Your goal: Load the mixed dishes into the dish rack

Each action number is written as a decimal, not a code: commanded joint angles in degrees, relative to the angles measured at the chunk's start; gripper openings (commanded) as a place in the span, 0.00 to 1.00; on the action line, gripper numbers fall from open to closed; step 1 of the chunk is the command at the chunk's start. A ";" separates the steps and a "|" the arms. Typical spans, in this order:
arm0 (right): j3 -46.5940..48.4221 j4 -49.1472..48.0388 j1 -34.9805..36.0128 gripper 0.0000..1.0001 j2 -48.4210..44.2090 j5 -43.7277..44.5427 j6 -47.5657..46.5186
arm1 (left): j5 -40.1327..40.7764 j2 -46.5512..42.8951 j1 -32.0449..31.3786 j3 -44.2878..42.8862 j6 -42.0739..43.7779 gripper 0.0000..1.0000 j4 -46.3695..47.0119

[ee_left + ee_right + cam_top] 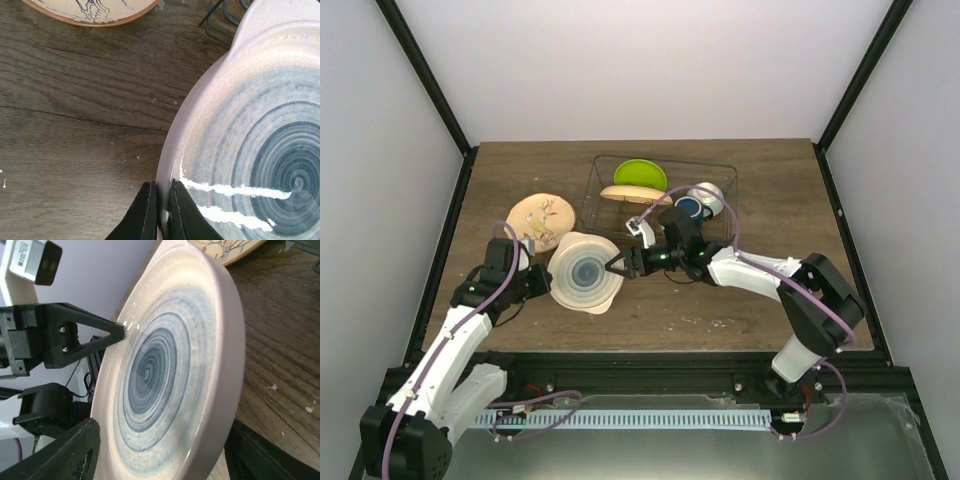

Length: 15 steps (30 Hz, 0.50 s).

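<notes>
The cream plate (585,272) with blue-grey rings is held over the table left of the dish rack (720,175), ringed face up. My left gripper (548,280) is shut on its left rim, both fingers (147,210) pinching the edge in the left wrist view. My right gripper (617,267) is open, with one jaw on either side of the plate's right rim (220,365). The lime-green plate (640,175) and a peach-orange plate (635,194) stand in the rack. The dark blue mug (691,207) and pale bowl (710,194) are at the rack's right.
A peach plate with a floral drawing (540,220) lies flat on the table behind the left gripper; it also shows in the left wrist view (95,10). The rack's near-left wire corner (220,27) is close to the held plate.
</notes>
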State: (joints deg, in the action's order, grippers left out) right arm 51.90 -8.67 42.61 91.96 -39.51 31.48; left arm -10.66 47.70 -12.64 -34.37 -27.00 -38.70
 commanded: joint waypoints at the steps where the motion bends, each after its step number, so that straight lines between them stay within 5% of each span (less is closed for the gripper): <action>1: 2.46 -1.33 1.28 0.66 1.60 -0.99 0.51 | -3.02 -1.82 -0.36 -0.91 -1.79 0.00 6.94; 15: 4.73 -0.65 2.78 0.50 4.75 0.24 0.43 | -2.75 -2.00 -0.55 -0.63 -2.47 0.00 7.93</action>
State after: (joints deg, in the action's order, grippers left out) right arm 53.65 -8.58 44.58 96.16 -39.33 32.12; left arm -10.52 47.66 -12.91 -34.26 -27.51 -37.63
